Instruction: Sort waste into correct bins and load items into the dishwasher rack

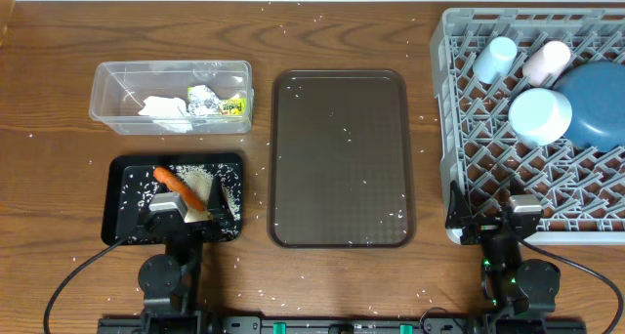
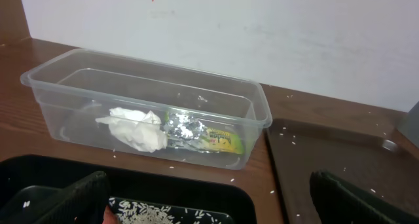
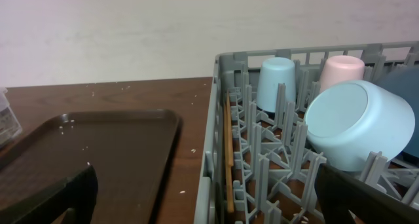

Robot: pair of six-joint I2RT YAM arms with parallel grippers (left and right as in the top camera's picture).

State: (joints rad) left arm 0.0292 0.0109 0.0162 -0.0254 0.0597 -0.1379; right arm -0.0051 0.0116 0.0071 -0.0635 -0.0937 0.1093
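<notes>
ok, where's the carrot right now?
Overhead view, left side: the carrot lies in the black tray among loose rice, just below the clear tub and left of the brown serving tray.

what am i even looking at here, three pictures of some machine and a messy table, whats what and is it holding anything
This is a robot with two arms at a wooden table, each ending in a two-finger gripper. One picture looks straight down from above; the other two come from small cameras on each wrist.

From above, the left gripper sits at the bottom over a black tray holding a carrot and loose rice. Behind it, a clear tub holds a napkin, a foil ball and a small packet. A brown serving tray lies in the middle. The right gripper sits by a grey dish rack loaded with cups, a bowl and a blue plate.

Both grippers are open and hold nothing.
</notes>
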